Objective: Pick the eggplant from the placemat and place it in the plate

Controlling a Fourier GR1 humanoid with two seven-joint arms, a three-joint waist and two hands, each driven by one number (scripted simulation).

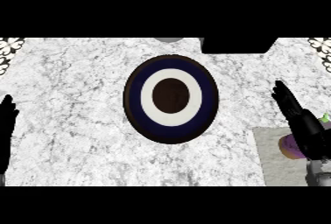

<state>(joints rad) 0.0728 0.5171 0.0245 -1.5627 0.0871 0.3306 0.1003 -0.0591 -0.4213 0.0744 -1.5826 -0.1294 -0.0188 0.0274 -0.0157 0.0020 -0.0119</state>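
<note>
Eggplant (290, 146) lies on grey placemat (279, 162) at surface's right edge, mostly hidden by right hand (298, 118), fingers straight, holding nothing. Prob. light, firm, smooth-skinned & slippery; take it across the thick middle. Plate (170, 131) bare. Left hand (8, 120) resting released, far left.

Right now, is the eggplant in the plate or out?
Out: the plate holds nothing; the eggplant lies on the placemat, behind the right hand.

I am looking at a kitchen: marble counter (77, 131), ringed plate (170, 99), grey placemat (281, 162) at its right edge.
</note>
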